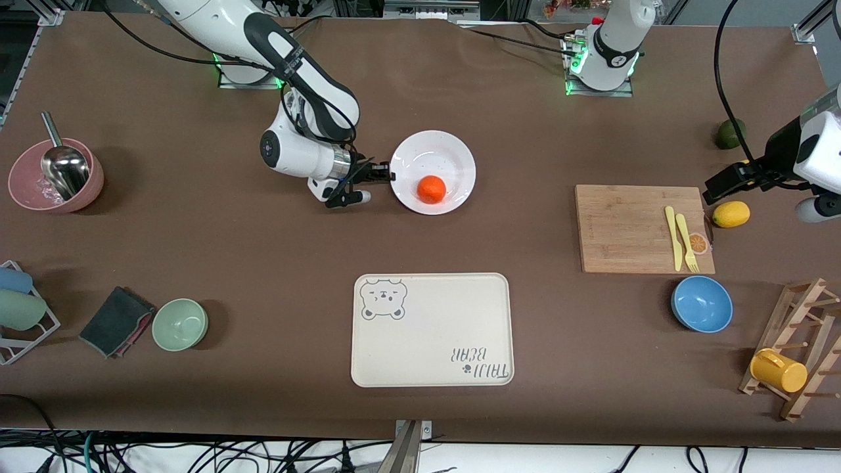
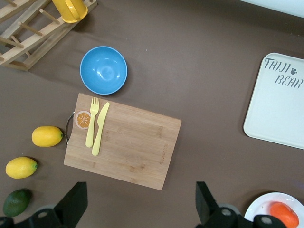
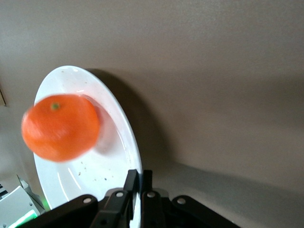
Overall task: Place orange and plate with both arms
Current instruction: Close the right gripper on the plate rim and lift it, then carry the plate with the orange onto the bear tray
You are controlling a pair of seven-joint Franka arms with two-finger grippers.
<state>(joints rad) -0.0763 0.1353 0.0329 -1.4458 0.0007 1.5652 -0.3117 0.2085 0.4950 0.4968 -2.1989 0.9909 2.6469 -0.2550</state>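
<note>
Now the tray (image 1: 453,309) lay nearer to the front camera than the plate (image 1: 453,157), almost straight below it in the front view, and I judge the coming move turned on this line. The plate rested on the table with the orange (image 1: 431,189) on it. The right gripper (image 1: 386,175) pinched the plate's rim at the edge toward the right arm's end, fingers pressed together on it. The left gripper (image 2: 140,202) hung spread wide over the lemon (image 1: 730,214) and waited, well apart.
</note>
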